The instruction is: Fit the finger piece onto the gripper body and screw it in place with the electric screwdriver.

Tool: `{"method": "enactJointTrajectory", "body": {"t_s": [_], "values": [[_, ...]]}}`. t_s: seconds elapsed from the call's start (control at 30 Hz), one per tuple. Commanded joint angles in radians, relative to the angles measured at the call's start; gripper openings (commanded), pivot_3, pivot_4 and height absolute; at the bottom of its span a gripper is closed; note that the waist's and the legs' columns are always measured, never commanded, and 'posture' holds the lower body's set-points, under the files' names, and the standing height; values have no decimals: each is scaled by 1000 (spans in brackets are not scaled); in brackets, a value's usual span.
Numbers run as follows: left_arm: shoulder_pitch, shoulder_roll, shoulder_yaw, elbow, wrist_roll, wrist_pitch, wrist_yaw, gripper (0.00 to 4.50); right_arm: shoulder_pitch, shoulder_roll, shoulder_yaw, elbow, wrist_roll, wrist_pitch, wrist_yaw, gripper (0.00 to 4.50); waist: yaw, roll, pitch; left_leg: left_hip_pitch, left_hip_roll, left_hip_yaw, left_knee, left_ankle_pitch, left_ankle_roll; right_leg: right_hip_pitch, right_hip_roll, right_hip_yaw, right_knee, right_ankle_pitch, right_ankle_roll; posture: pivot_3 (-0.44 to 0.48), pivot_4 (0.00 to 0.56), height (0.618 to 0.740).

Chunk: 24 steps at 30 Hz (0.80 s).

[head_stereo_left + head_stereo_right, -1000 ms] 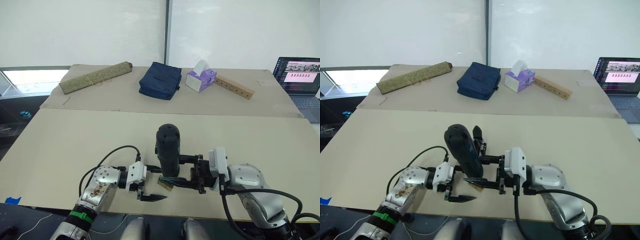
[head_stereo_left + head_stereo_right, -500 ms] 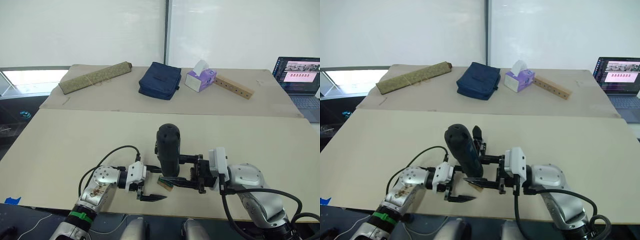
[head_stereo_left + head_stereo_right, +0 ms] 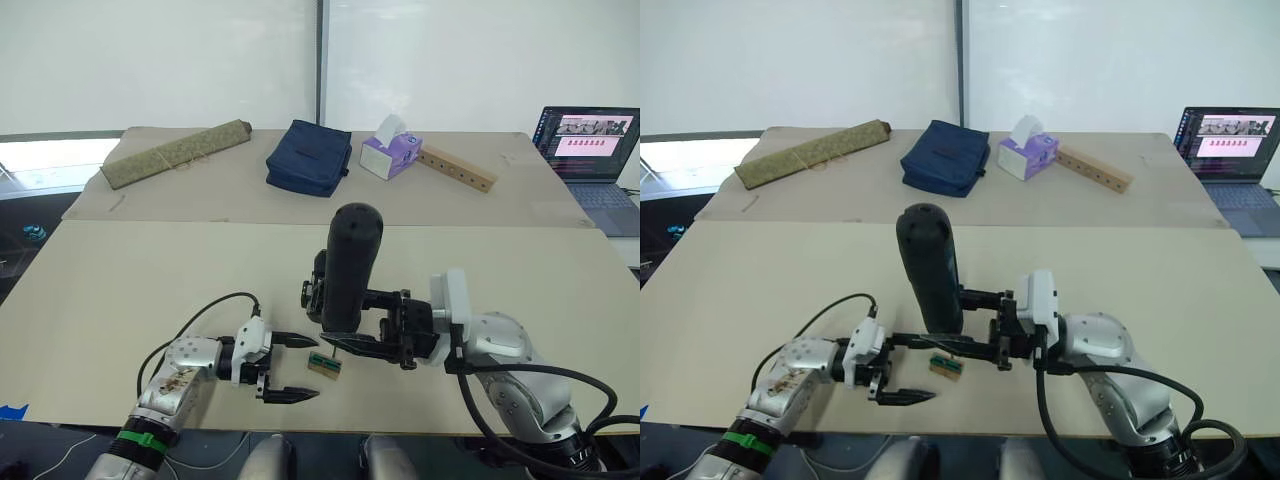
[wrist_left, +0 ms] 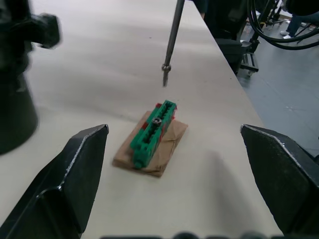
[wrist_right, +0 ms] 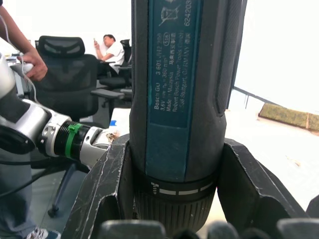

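My right gripper is shut on the electric screwdriver, a thick black cylinder held upright above the near table. Its thin metal bit hangs with the tip just above a small green-topped tan block. In the right wrist view the screwdriver sits between both fingers. My left gripper is held open just above the table, its fingertips on either side of that block. The gripper body, black and blocky, stands just behind the screwdriver, mostly hidden. I can make out the finger piece.
On the far table lie a rolled mat, a dark blue bag, a purple tissue box and a wooden bar with holes. A laptop is at far right. The table's front edge is close. People and chairs are beyond.
The camera has shifted a little. My right gripper has lifted the screwdriver higher, so the bit hangs clear above the green-topped block. The left gripper stays open.
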Motion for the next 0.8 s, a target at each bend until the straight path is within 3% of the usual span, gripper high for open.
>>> {"method": "enactJointTrajectory", "body": {"t_s": [0.03,0.33,0.6,0.8], "values": [[-16,25,48,-79,-60,42,-10,4500,-40,-7,-48,-71,67,13,-17,1902,0,-1,1,-1,0,0,0,0,0,-1,0,0,0,0,0,0,150,740],[-18,107,155,-163,-157,131,-14,4500,-118,-54,-131,-91,190,94,-50,1902,0,-1,1,-6,0,0,0,0,0,-6,0,0,1,1,0,0,150,740],[-30,101,275,-221,-304,329,114,4500,-188,-137,-233,-21,277,148,-24,1902,0,-2,2,-6,0,0,0,0,0,-6,0,0,1,1,0,0,150,740],[-68,105,288,-149,-242,256,106,4500,-240,-150,-257,55,287,158,3,1902,0,-3,2,-6,0,0,0,0,0,-6,1,0,1,1,0,0,150,740]]}}
